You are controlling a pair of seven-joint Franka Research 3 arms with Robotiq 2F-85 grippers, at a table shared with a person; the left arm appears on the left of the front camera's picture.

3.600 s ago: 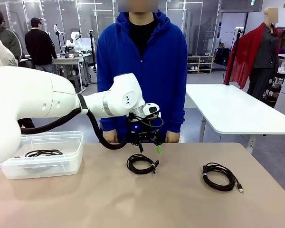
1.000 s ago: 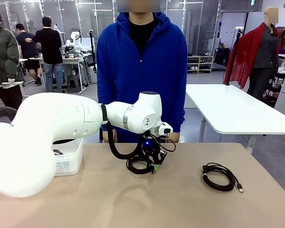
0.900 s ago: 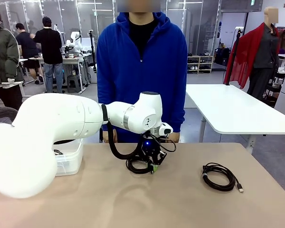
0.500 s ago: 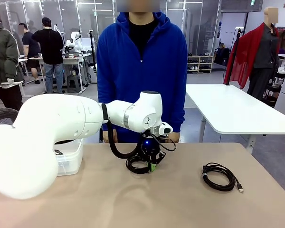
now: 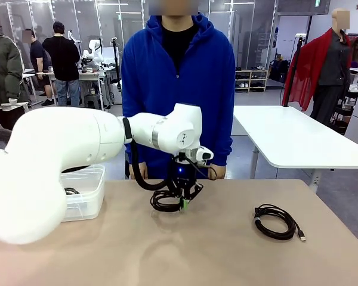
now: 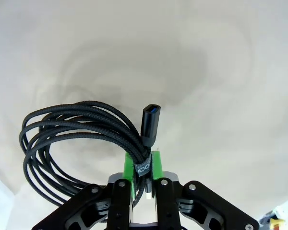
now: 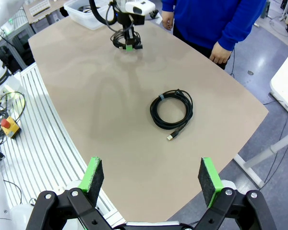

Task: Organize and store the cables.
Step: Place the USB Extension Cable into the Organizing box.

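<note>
Left pincer (image 5: 184, 204), closed on the strapped part of a black coil (image 5: 165, 201), holds it just above the worktop (image 5: 227, 256) in front of the person; a plug (image 6: 150, 125) sticks up beyond the green pads (image 6: 128, 165); right pincer (image 7: 151, 175) spread wide, holding nothing; second coil (image 5: 275, 221) lies flat on the worktop's right side; clear bin (image 5: 89, 199) at the left contains a third cable (image 5: 70, 191)
</note>
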